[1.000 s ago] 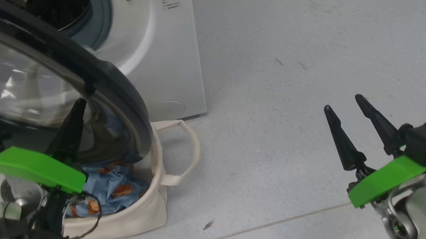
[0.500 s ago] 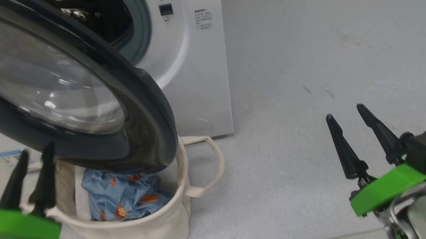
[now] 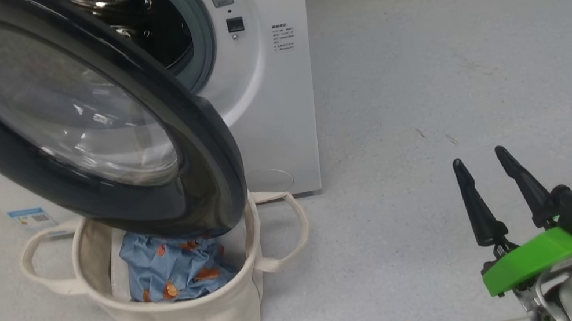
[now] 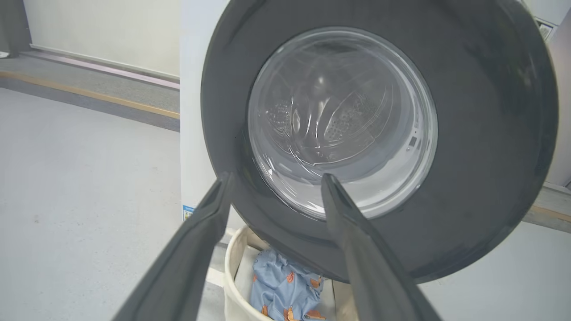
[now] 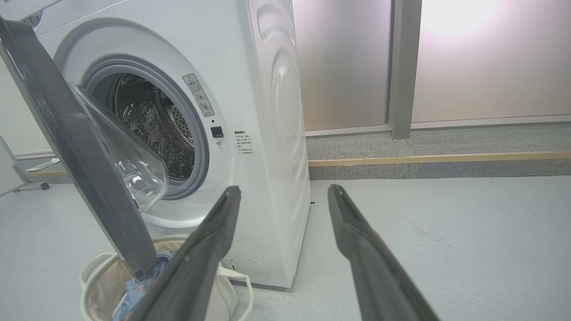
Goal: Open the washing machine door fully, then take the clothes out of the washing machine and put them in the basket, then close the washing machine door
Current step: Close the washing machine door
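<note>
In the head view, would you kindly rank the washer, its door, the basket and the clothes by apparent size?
1. White boxy washing machine and round black-ringed glass door: unsure, the door is nearer.
2. Cream canvas basket.
3. Blue bear-printed clothes.

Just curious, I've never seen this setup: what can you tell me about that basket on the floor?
The basket is round cream canvas, soft-sided, with two loop handles. It stands upright on the grey floor at the foot of the washing machine, holding crumpled blue clothes with orange print. The lower edge of the open door hangs over its mouth; whether they touch is unclear.
</note>
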You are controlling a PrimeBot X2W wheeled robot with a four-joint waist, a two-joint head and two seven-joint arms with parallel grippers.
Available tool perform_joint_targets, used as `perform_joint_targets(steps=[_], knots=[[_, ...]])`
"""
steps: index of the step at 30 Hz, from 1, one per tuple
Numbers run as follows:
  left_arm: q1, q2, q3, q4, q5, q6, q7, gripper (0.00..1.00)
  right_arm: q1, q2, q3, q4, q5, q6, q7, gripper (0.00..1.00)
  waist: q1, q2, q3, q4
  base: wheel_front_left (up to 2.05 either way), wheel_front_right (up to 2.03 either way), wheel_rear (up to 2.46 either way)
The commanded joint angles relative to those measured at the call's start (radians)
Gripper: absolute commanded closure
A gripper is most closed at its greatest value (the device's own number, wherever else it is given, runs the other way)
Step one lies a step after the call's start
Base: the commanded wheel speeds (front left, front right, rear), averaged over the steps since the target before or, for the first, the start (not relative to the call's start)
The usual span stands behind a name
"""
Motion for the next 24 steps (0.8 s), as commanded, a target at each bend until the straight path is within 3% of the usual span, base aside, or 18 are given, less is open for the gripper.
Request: perform_joint_targets(steps=[1, 8, 13, 24], knots=[[-0.018, 0.041, 0.081, -0.034, 0.025, 0.005, -0.012, 0.0, -0.013, 0.001, 0.017, -0.037, -0.007, 0.001, -0.012, 0.0, 0.0, 0.0, -0.005, -0.004, 0.0, 0.0, 0.0], [0.129, -0.036, 0.192, -0.046, 0.137, -0.027, -0.013, 0.0, -0.02, 0.006, 0.024, -0.039, -0.007, 0.001, -0.012, 0.0, 0.0, 0.0, -0.01, -0.041, 0.0, 0.0, 0.0], [0.147, -0.09, 0.212, -0.039, 0.199, -0.06, -0.013, 0.0, -0.024, 0.008, 0.026, -0.029, -0.006, 0.001, -0.012, 0.0, 0.0, 0.0, -0.012, -0.042, 0.0, 0.0, 0.0], [0.122, -0.15, 0.213, -0.022, 0.299, -0.099, -0.013, 0.0, -0.023, 0.011, 0.023, -0.023, -0.007, 0.001, -0.012, 0.0, 0.0, 0.0, -0.02, -0.024, 0.0, 0.0, 0.0]])
